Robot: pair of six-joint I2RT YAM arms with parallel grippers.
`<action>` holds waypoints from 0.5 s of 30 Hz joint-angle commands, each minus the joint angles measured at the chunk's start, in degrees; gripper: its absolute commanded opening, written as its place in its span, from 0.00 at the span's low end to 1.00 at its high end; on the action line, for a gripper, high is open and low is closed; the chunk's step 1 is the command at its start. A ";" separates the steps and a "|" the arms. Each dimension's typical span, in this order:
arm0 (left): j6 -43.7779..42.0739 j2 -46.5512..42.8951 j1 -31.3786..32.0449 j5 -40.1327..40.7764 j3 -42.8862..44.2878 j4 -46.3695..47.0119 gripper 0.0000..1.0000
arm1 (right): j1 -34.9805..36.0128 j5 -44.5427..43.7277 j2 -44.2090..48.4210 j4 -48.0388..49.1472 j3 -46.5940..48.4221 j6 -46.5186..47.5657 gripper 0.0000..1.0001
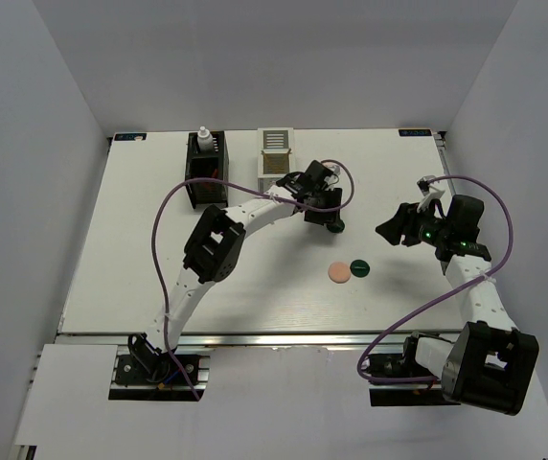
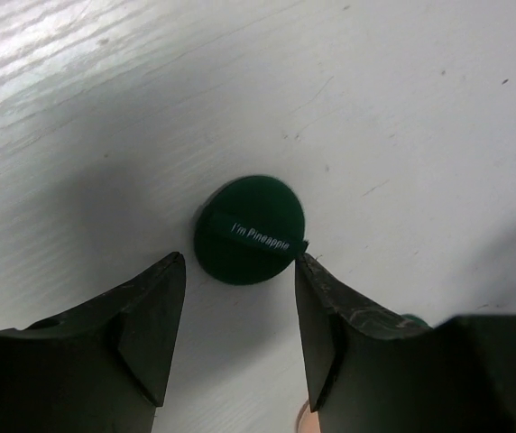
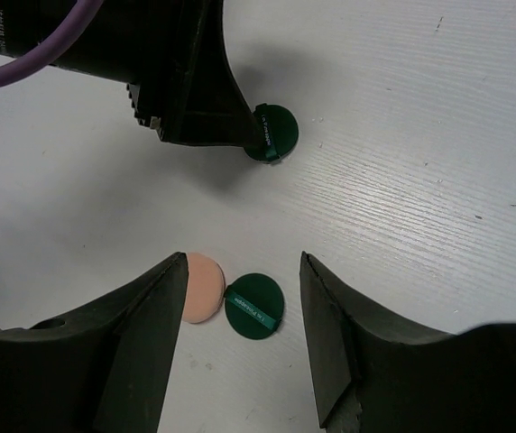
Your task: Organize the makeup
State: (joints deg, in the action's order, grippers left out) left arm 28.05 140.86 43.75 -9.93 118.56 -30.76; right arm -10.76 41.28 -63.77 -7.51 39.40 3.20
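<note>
Two boxes stand near the far edge of the desk (image 1: 121, 278): a black box (image 1: 204, 182) left of the middle and a white box (image 1: 275, 158) at about the middle, close but apart. One white bottle (image 1: 203, 141) stands upright at the black box's far end (inside it or just behind it, I cannot tell). Whatever else the boxes hold is too small to make out.

Three discs lie flat on the bare desk: two green and one peach. The first green disc (image 2: 249, 230) lies near the middle of the desk, a little right of the white box and on its near side. The peach disc (image 3: 199, 287) and the second green disc (image 3: 254, 306) lie side by side, touching or nearly so, closer to the near edge, with the peach one on the left.

The left arm reaches from the near-left corner toward the middle, its elbow bent. The left hand (image 2: 238, 266) points down at the first green disc with its fingers apart, one tip on either side of the disc, not clamped on it. The right arm rises from the near-right corner and bends in toward the middle. The right hand (image 3: 243, 262) hangs above the desk near the pair of discs, on their right-edge side, fingers spread and holding nothing.
</note>
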 commanded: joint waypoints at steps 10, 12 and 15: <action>-2.48 4.07 2.83 7.56 1.59 -2.11 0.39 | -0.22 -0.32 0.49 1.27 -1.16 -0.13 0.59; -2.74 3.99 2.92 7.83 0.36 -2.28 0.34 | -0.31 -0.32 0.40 1.44 -1.25 -0.21 0.59; -2.83 4.25 3.27 7.39 -0.26 -2.02 0.25 | -0.31 -0.32 0.14 1.88 -1.25 -0.48 0.59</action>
State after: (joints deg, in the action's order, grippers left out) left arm 26.28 143.04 46.17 -3.77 120.49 -28.62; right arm -10.81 40.84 -63.75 -7.38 38.41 3.14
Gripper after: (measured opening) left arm 0.263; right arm 0.588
